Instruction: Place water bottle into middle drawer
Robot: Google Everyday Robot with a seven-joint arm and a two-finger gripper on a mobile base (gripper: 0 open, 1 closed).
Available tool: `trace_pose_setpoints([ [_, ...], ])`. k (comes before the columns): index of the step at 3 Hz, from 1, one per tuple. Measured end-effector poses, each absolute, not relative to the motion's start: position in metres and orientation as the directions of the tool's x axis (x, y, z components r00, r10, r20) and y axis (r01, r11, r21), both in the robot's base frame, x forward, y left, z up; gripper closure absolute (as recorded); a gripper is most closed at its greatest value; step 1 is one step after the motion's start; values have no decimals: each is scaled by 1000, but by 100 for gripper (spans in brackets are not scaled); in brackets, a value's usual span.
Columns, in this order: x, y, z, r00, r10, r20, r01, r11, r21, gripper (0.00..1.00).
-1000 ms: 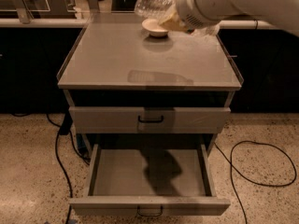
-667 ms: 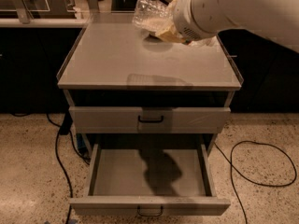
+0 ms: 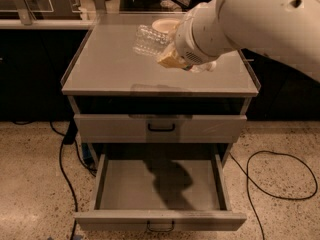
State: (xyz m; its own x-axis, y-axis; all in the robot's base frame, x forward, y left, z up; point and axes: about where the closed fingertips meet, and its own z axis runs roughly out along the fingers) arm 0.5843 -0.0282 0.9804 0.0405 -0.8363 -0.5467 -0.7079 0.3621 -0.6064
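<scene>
Hand [image 3: 172, 60] first: from the one camera view it hangs in the upper middle of the frame, above the flat grey top of the desk [image 3: 110, 69]. Its tan fingers [image 3: 169, 59] are closed around the middle of the small clear crinkled plastic water bottle [image 3: 149, 38]. That bottle is tilted and looks to be off the surface, just in front of a shallow cream bowl [image 3: 162, 23].

Lower down, the grey upper drawer [image 3: 210, 128] is closed. Beneath it the wide shallow grey metal middle drawer [image 3: 125, 186] is pulled fully out, with nothing in it but the arm's shadow.

By my reckoning the pick-up is done and the drawer is ready. What remains is carrying the bottle forward and down, then letting go inside.
</scene>
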Motion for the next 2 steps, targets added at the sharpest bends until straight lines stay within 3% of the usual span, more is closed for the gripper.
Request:
trace_pose_setpoints([
  [2, 554, -44, 984, 26, -822, -569, -668, 410, -621, 100],
])
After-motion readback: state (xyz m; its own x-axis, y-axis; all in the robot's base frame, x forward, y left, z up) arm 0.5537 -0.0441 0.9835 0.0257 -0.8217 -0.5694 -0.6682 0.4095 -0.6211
